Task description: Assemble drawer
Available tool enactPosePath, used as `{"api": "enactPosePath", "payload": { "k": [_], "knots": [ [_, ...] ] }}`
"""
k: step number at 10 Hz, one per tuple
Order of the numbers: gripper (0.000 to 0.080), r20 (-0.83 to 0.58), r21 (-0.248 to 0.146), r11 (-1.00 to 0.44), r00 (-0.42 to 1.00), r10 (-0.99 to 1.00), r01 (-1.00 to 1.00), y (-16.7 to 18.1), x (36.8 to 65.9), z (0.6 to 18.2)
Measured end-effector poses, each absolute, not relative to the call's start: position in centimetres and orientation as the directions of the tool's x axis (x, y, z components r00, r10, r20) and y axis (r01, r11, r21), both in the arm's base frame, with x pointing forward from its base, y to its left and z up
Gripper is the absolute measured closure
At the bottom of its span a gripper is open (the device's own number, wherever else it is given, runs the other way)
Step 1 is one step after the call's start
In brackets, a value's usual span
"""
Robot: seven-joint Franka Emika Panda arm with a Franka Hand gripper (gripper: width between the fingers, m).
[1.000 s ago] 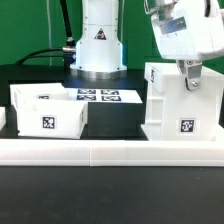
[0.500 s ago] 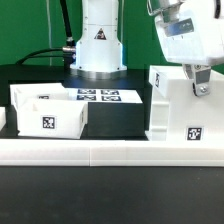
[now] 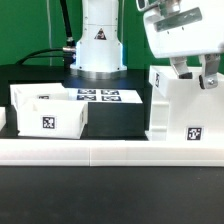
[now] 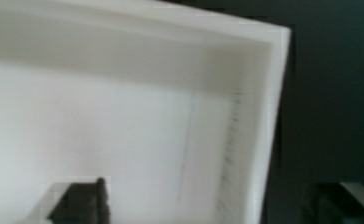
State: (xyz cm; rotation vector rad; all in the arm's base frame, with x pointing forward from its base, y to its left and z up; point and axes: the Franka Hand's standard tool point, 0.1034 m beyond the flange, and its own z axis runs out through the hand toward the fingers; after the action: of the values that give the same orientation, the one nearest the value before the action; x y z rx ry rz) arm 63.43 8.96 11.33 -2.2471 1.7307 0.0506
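The drawer's tall white box (image 3: 186, 112) stands at the exterior view's right against the border rail, with a tag low on its front. My gripper (image 3: 196, 75) still straddles the box's top edge, jaws wide apart and holding nothing. In the wrist view the gripper (image 4: 214, 200) straddles the box's white wall (image 4: 232, 110); one dark finger (image 4: 81, 200) is over the white inside and the other is over the dark table. A shallow white tray (image 3: 45, 110) with a tag sits at the exterior view's left.
The long white border rail (image 3: 110, 152) runs across the front. The marker board (image 3: 100, 97) lies flat behind the tray. The robot base (image 3: 98, 40) stands at the back with black cables to its left. A white sliver shows at the far left edge (image 3: 2, 118).
The tall box first slid slightly toward the exterior view's right with the gripper on it. Since then the gripper has opened and risen slightly, its fingers still astride the box's wall; the box stays put.
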Motion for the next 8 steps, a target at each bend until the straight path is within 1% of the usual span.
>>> {"api": "enactPosePath", "payload": {
  "k": [1, 2, 4, 5, 6, 8],
  "knots": [
    [0.0184, -0.192, -0.232, -0.294, 0.340, -0.921, -0.927, 8.8, 62.8, 12.1],
    [0.0159, -0.169, -0.250, -0.373, 0.420, -0.892, -0.894, 8.5, 61.9, 13.0],
    [0.0151, -0.101, -0.290, -0.551, 0.598, -0.795, -0.782, 6.6, 60.4, 14.9],
    [0.0151, -0.069, -0.297, -0.623, 0.667, -0.742, -0.724, 5.6, 59.8, 15.4],
    [0.0150, -0.072, -0.289, -0.625, 0.668, -0.741, -0.725, 5.5, 59.0, 15.2],
    [0.0150, -0.066, -0.288, -0.649, 0.690, -0.720, -0.704, 5.6, 59.0, 14.9]
  ]
}}
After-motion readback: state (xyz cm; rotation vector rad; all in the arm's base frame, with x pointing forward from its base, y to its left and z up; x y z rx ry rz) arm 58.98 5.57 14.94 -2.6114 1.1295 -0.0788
